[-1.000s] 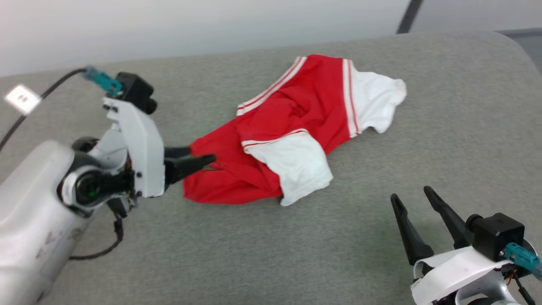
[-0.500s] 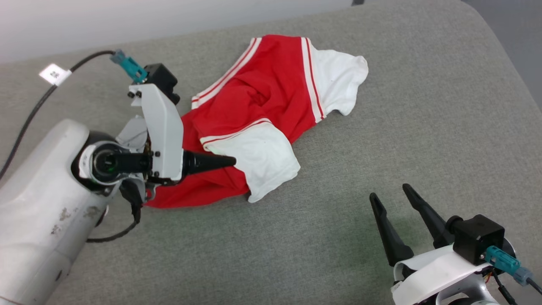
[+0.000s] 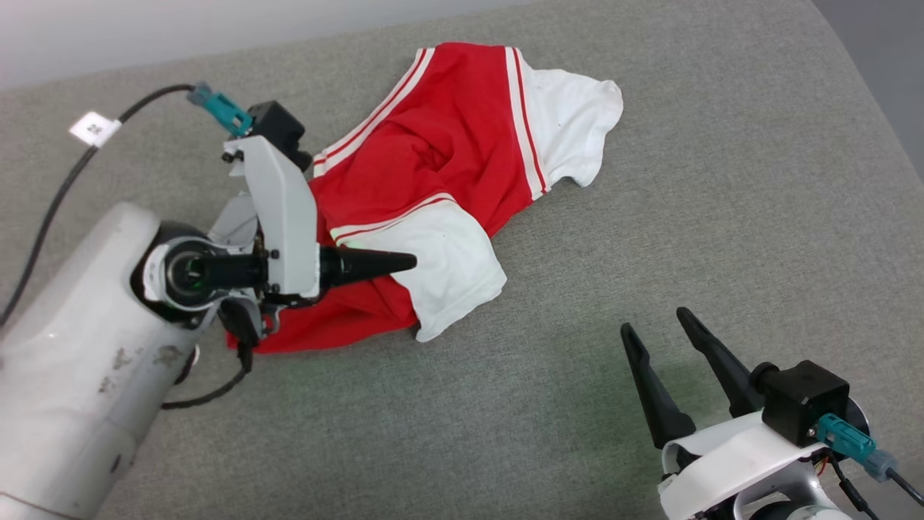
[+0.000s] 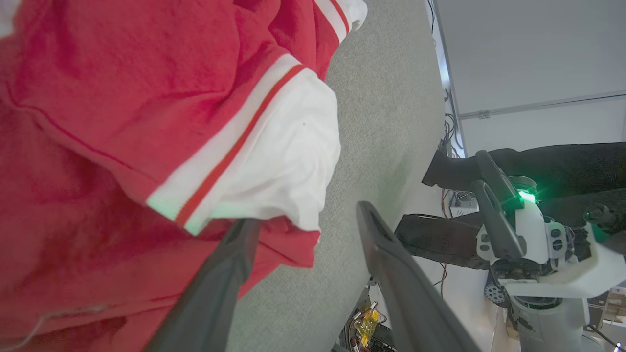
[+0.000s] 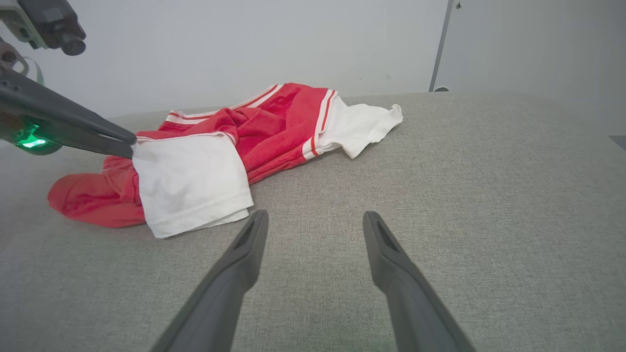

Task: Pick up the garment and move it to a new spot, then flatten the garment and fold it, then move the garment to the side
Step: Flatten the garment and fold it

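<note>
**Garment lies crumpled, first lift not yet made**

The garment (image 3: 447, 166) lies in a heap on the grey surface (image 3: 722, 217), toward its far left part. The red body is bunched. One white sleeve (image 3: 451, 278) is turned over the near side and the other white sleeve (image 3: 574, 123) spreads toward the far right. No numbers are to be seen on the cloth as it lies.

The left end effector (image 3: 404, 262) is open and holds nothing. Its fingers reach in from the left at the edge of the near sleeve. In the left wrist view one finger sits against the cloth and the other stands over bare grey fabric. The right end effector (image 3: 654, 321) is open too, empty, and well apart from the garment at the near right.

By my judgement no step of the task is finished: the pick-up, the move, the flattening, the folding and the final move aside all remain.

Nothing else lies on the surface around the garment. The left arm's own black cable (image 3: 50, 195), with its white tag (image 3: 94, 128), runs behind the wrist, clear of the cloth. The main difficulty seems to be the overlapping layers, because a pinch here may take the sleeve and the body together.
</note>
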You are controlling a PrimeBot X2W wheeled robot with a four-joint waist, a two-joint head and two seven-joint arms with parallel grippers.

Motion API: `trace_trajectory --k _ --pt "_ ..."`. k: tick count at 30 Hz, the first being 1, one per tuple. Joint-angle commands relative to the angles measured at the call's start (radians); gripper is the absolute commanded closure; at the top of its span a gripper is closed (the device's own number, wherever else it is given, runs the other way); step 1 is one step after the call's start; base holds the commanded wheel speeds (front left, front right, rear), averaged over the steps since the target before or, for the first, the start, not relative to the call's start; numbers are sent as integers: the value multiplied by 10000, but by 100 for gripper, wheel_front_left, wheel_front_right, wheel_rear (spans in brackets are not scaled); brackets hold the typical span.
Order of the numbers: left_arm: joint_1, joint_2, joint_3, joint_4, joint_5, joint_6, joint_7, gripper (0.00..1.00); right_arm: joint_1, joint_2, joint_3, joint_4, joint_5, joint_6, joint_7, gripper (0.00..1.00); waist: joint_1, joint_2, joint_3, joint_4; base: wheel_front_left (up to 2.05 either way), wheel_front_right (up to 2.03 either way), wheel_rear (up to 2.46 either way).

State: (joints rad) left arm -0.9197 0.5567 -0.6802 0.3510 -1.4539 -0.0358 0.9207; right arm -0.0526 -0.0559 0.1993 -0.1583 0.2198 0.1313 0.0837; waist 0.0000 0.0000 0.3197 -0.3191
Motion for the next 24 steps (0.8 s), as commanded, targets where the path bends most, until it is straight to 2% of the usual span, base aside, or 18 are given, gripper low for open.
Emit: trace_trajectory --k 1,7,8,9,11,19,24 --pt "-50 -54 -51 43 111 -89 -89 0 -105 32 66 17 -65 -10 -14 0 0 0 25 -1 0 0 0" --pt "-156 -187 -130 368 433 -192 -428 0 -187 46 192 -42 -29 -10 -86 0 0 0 214 -98 0 0 0" --pt "-178 -210 -135 427 477 -191 -453 13 -190 46 194 -57 -34 -8 -98 0 0 0 245 -113 0 0 0" --pt "-201 -226 -136 480 500 -215 -474 54 -192 49 187 -63 -44 -10 -118 0 0 0 262 -123 0 0 0" --pt "-256 -237 -139 586 513 -271 -464 100 -155 55 148 -84 -73 -10 -132 0 0 0 283 -112 0 0 0" --pt "-654 -116 151 652 395 -531 -570 100 19 58 -10 -62 48 -8 -74 0 0 0 116 250 0 0 0" --pt "-1189 406 491 667 535 -472 -570 100 -3 58 28 -15 113 -8 -6 0 0 0 -15 561 0 0 0"
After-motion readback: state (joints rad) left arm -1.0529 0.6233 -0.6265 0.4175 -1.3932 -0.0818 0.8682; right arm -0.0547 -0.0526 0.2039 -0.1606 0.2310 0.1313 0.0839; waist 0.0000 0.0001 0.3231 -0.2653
